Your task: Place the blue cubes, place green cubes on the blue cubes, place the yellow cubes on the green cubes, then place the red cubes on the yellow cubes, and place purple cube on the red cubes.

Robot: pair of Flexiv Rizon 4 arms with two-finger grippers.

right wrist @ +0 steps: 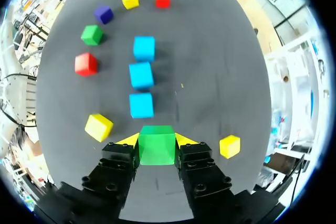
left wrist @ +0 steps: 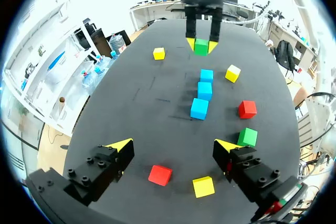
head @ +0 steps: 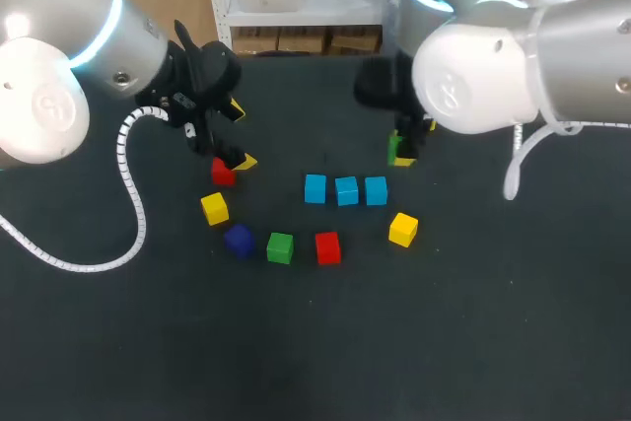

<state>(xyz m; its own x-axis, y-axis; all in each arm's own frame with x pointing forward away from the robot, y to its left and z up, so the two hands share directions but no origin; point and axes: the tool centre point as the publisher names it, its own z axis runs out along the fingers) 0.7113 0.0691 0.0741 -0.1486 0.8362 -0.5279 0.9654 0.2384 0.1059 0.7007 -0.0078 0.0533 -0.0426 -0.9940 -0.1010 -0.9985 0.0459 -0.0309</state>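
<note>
Three blue cubes point(head: 345, 190) lie in a row mid-table, with small gaps between them. My right gripper point(head: 402, 150) is behind the row's right end, shut on a green cube point(right wrist: 156, 144) that sits between its yellow tips, well above the table. A second green cube point(head: 280, 247) lies in front, between a purple cube point(head: 238, 240) and a red cube point(head: 327, 247). Yellow cubes point(head: 402, 229) point(head: 214, 208) lie on either side. My left gripper point(head: 240, 135) stands open above another red cube point(head: 223, 174), fingers wide apart point(left wrist: 173, 148) and holding nothing.
A third yellow cube point(right wrist: 229, 146) lies beside the right gripper, hidden under that arm in the head view. The black table top point(head: 315, 342) stretches bare in front of the cubes. My left arm's white coiled cable point(head: 133, 214) hangs over the table's left side.
</note>
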